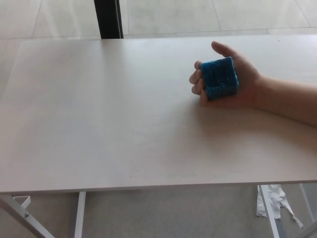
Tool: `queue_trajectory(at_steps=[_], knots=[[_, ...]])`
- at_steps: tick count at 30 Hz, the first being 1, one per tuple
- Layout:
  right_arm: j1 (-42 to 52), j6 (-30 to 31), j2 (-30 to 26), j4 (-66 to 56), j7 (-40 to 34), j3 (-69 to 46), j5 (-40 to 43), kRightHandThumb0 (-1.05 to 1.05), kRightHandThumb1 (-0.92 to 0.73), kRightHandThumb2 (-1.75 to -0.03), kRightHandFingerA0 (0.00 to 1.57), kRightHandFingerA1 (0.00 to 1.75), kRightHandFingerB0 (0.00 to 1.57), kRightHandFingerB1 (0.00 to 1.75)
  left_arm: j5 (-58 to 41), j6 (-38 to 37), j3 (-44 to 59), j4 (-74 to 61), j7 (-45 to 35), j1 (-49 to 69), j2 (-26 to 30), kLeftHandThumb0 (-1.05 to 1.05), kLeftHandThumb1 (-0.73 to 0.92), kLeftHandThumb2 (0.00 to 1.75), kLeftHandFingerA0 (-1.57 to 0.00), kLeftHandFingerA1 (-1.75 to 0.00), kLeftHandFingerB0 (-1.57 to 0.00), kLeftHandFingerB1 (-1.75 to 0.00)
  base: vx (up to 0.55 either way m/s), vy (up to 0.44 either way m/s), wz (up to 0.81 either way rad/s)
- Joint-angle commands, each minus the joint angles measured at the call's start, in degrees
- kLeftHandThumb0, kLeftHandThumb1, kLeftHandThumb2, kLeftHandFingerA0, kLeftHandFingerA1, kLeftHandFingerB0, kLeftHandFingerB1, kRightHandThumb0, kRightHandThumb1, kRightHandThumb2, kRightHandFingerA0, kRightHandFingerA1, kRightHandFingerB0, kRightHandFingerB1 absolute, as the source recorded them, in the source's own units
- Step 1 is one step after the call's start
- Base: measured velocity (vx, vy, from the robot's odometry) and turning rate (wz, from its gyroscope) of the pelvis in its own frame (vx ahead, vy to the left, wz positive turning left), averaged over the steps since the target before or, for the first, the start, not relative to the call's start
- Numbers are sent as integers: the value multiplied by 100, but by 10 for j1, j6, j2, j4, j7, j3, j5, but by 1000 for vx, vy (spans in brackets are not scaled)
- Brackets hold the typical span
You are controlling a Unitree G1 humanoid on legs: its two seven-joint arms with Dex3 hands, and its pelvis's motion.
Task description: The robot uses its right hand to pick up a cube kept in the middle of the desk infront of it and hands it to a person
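Neither of my hands shows anywhere in this view, so I cannot tell how open they are or whether they hold anything. The cube (219, 78), blue, sits in the upper right of the frame, resting in a person's hand (233, 82) that lies palm up on the bench (109, 124). The person's fingers curl round the cube's left side, the thumb sticks up above it, and the forearm runs off the right edge of the frame. The pale bench fills most of the picture. A dark post (108, 18) stands behind it at upper left, and white legs (79, 214) show beneath its near edge.
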Motion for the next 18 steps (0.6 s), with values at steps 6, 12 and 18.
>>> queue_trajectory(at_steps=[6,12,18], knots=[[-9,-16,-34,41,56,71,71,-40,-65,-59,67,57,51,45,11,3,1,1,8,-2,25,-65,78,63,-51,-53,-50,-43,0,0,0],[-9,-17,-44,44,55,97,94,-40,-65,-59,67,57,51,45,9,6,4,6,16,2,20,-69,77,63,-54,-54,-55,-42,0,0,0],[-9,-19,-45,46,52,114,112,-40,-65,-59,67,57,51,45,13,7,0,5,13,-2,25,-72,76,63,-55,-56,-56,-43,0,0,0]])
